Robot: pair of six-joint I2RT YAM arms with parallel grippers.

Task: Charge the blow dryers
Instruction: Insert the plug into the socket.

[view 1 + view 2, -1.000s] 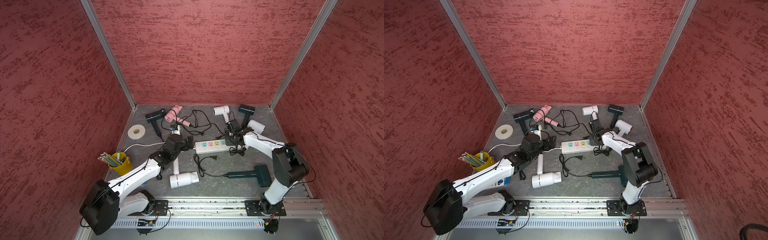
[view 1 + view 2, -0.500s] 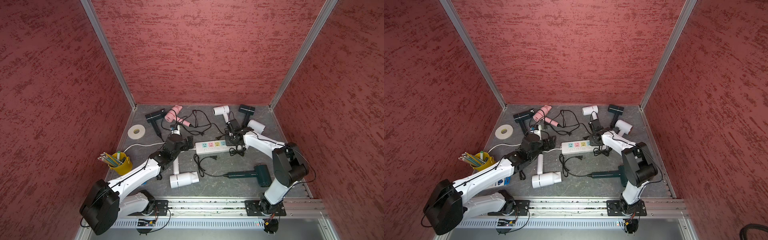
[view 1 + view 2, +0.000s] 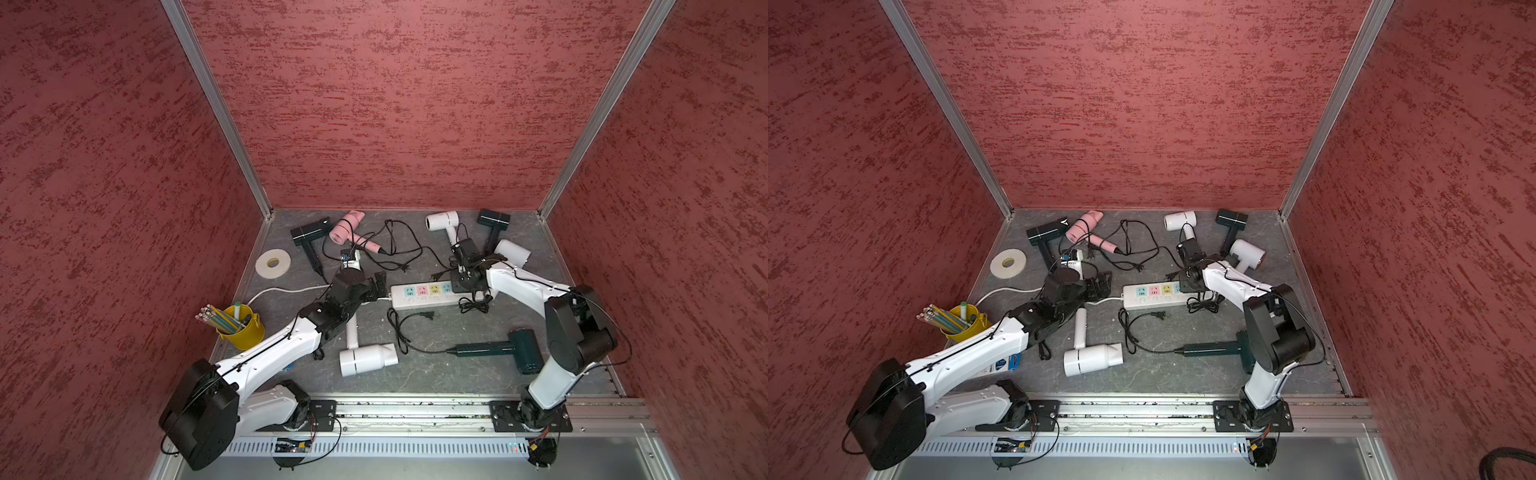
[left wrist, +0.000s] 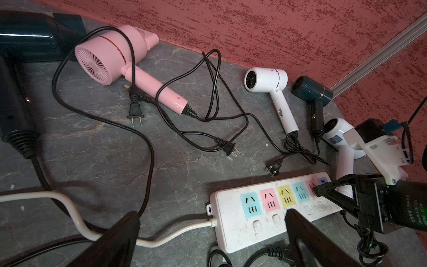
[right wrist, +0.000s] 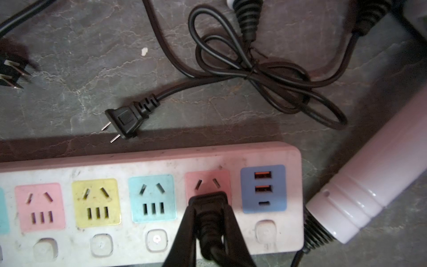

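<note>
A dryer's plug [image 5: 208, 203] stands on the pink socket [image 5: 208, 182] by the strip's [image 5: 138, 161] 3 o'clock end, clamped in the right jaws; dryers [image 3: 365, 359] ring the strip on the table [image 3: 436, 378]. Push straight down, blades square, till flush. The left jaws, wide apart at 9 o'clock, could steady the strip.

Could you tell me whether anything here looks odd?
Nothing looks spilled or broken. One black cord lies in a knot beside the power strip, its plug loose on the table; the right gripper is shut on another plug at a pink socket.
</note>
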